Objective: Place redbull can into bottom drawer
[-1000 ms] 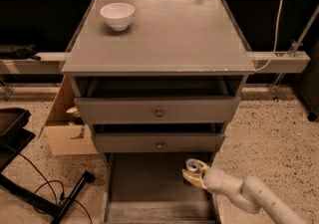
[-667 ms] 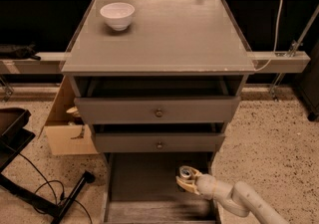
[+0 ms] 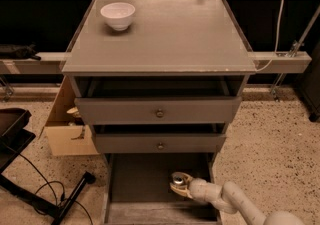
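The bottom drawer [image 3: 142, 176] stands pulled open under the two upper grey drawers, its flat grey floor showing. My gripper [image 3: 178, 183] reaches in from the lower right on a cream arm and is inside the drawer at its right side. It is shut on the redbull can [image 3: 177, 177], of which the silver top shows between the fingers. The can is low over the drawer floor; I cannot tell if it touches it.
A white bowl [image 3: 118, 15] sits on the cabinet top at the back left. A cardboard box [image 3: 67, 129] stands on the floor left of the cabinet. Black cables and a stand [image 3: 60, 201] lie at the lower left. The two upper drawers [image 3: 159, 113] are slightly open.
My gripper with the can has moved left and deeper into the bottom drawer. The bowl and drawers have not moved.
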`<state>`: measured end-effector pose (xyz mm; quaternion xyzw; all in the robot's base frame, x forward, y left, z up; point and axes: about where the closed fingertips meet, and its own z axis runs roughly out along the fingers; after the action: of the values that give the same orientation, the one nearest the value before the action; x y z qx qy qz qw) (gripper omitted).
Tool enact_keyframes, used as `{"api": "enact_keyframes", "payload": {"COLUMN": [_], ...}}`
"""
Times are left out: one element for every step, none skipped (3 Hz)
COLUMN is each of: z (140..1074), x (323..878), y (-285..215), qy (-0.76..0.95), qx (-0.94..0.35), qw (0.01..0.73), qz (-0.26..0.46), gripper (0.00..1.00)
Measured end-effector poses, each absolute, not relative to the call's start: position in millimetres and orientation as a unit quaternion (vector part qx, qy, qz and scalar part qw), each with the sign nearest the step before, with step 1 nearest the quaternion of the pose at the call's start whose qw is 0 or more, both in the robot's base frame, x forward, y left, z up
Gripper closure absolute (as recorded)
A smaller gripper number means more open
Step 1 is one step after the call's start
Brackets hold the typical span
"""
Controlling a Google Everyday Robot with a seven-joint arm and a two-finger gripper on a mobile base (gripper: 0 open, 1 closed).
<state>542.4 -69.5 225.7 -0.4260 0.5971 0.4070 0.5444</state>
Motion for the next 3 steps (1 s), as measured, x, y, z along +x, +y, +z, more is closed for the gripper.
{"api": "enact_keyframes", "payload": {"z": [225.4,225.4,225.4], "x": [547.4,547.4,547.4], "y": [-72.5,-72.4,-72.4], "qy": [0.597,0.597,0.597], "qx": [-0.427,-0.427,-0.427], "qw": [0.547,0.547,0.547], "qz": [0.403,0.403,0.403], "gripper": [0.81,0.50,0.27]}}
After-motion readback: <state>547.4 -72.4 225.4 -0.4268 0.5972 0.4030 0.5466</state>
